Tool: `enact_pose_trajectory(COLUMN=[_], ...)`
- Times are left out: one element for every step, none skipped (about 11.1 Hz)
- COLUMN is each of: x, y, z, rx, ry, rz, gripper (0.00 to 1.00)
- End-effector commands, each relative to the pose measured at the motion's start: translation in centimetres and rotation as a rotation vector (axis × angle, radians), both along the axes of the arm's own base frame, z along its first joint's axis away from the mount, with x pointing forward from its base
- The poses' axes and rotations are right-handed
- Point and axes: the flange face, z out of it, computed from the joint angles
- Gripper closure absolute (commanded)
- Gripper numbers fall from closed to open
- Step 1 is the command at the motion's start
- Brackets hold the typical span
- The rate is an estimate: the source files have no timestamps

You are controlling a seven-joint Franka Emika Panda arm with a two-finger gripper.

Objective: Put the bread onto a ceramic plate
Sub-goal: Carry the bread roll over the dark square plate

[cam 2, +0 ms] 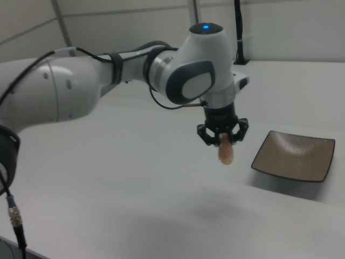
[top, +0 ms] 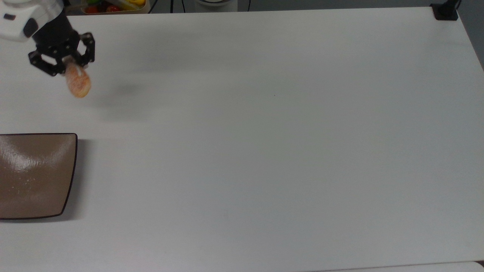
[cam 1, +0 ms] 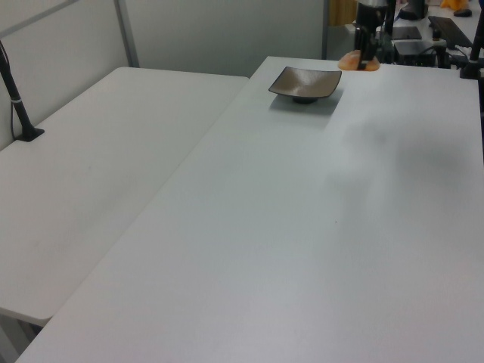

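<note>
A: How is the claw point(top: 67, 67) set?

B: It is closed on the upper end of the bread point(top: 77, 84), which is hung below it, clear of the tabletop point(top: 264, 151).

A: Where is the bread seen?

B: Near the top view's upper left, with its shadow cast on the tabletop to the top view's right. In the right view it point(cam 2: 226, 153) is held just to the left of the ceramic plate point(cam 2: 294, 156), apart from it.

A: And the ceramic plate?

B: It point(top: 34, 175) is laid at the top view's left edge, below the bread, with a few pale crumbs on it.
</note>
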Motion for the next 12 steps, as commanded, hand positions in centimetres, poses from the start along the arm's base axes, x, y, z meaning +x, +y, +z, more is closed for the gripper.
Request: enact_pose_trajectory(x=[4.6,5.5,6.7,8.0,9.1,9.8,10.2,11.0,11.8,12.1,12.2,12.1], y=[-2.7,-3.1,-3.6,-4.0,-4.4,-4.7,-5.3,-5.6,-5.8,-6.0,-6.2,-6.6], z=[-3.3,-4.4,-4.8,-5.5,-6.2,-6.9,-8.3,-9.0,-10.1,-11.0,-11.5,-12.0], rx=[-0.071,-0.091,-0.090,-0.066,-0.047,-0.053,-0.079,-0.107,-0.118,-0.119,-0.122,-0.136], ry=[-0.215,-0.269,-0.319,-0.348,-0.386,-0.436,-0.477,-0.530,-0.544,-0.541,-0.542,-0.560], rz=[-0.022,-0.035,-0.056,-0.078,-0.103,-0.124,-0.140,-0.149,-0.147,-0.148,-0.151,-0.159], gripper=[0.93,0.93,0.93,0.93,0.92,0.92,0.91,0.89,0.89,0.86,0.85,0.80])
